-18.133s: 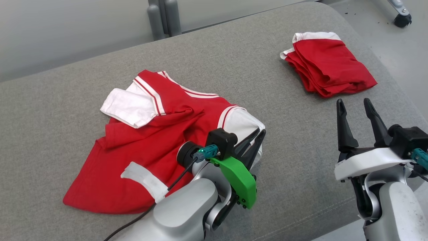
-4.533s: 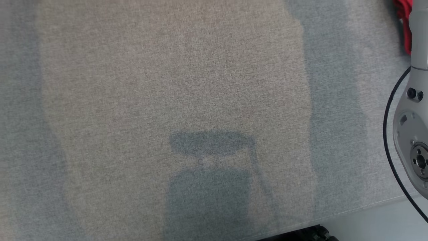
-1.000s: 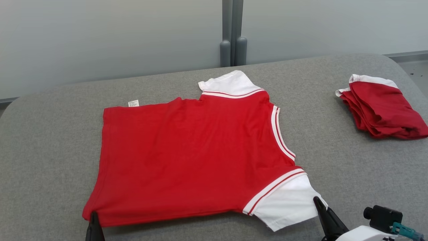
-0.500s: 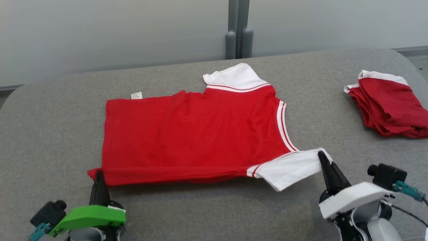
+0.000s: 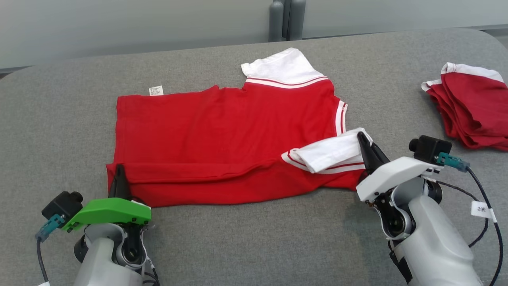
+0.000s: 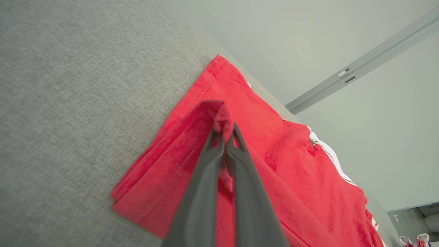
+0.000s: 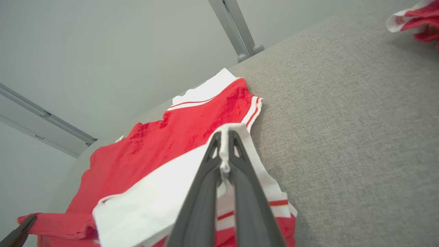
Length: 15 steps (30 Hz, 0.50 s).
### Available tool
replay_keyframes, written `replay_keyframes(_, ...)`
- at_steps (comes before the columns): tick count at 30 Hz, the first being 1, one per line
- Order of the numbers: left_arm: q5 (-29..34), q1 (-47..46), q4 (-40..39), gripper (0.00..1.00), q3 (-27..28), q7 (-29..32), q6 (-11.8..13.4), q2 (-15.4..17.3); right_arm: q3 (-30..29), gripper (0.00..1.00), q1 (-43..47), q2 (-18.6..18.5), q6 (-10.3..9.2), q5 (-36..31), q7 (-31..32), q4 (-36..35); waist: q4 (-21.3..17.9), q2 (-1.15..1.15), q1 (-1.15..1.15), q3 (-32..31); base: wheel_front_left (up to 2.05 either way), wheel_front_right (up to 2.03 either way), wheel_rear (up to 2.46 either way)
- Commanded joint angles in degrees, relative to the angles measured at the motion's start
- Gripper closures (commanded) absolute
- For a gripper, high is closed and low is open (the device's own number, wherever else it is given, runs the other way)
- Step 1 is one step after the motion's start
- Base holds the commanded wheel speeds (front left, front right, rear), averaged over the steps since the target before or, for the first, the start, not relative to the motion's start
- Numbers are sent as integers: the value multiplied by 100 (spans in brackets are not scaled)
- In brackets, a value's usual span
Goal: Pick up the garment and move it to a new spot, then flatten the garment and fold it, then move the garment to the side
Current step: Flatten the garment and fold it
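Folding: left jaws clamped shut on the garment [image 5: 222, 131] hem [image 5: 115, 186], right jaws shut on its sleeve [image 5: 333, 153]; next I should carry both ahead together.

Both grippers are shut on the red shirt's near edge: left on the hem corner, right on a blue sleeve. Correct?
No. The sleeve in the right gripper is white with red stripes, not blue; the right wrist view shows it. The left gripper is indeed shut on the hem corner of the red shirt.
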Motion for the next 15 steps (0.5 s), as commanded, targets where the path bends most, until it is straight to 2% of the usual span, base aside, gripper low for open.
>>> replay_keyframes(1,70,-168,109,100,40,-36,-35,25,40,100,-225,-18,2,-32,-76,238,16,0,0,105,0,0,0)
replay_keyframes(9,364,-434,394,100,400,-42,-101,18,537,100,-1104,-18,2,209,-396,1502,52,0,0,208,0,0,0)
replay_keyframes(15,426,-508,473,100,450,-43,-149,15,881,100,-1532,-18,2,433,-595,2110,88,0,0,235,0,0,0)
